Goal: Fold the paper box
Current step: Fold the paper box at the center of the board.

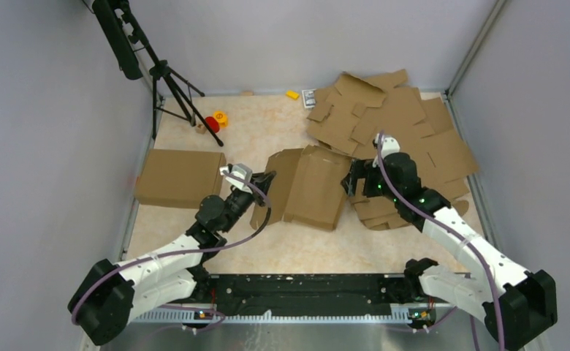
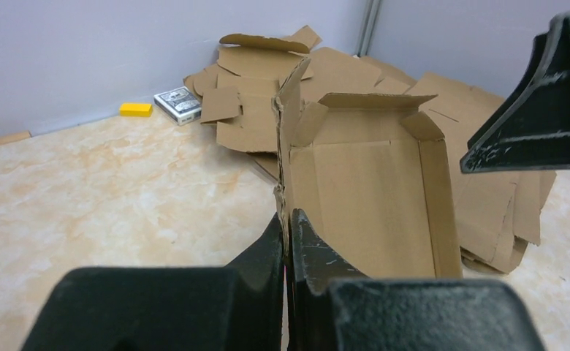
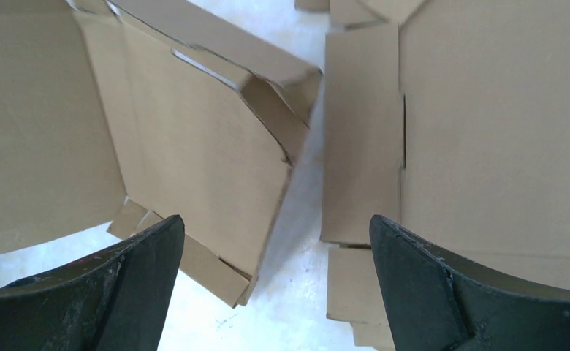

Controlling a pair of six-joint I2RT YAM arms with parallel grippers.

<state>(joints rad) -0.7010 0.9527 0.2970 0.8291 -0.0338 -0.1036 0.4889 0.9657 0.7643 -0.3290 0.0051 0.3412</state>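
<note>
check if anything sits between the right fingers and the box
Nothing visible does. The open right fingers face the right wall of the box, with only bare table in the gap. The pile of flat cardboard lies under that arm, not between. The left fingers are shut on the left wall.

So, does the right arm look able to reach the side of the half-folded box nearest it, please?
Probably yes: the right gripper hangs open right beside the box, nothing lies between them, and the left gripper pinches only the opposite wall.
</note>
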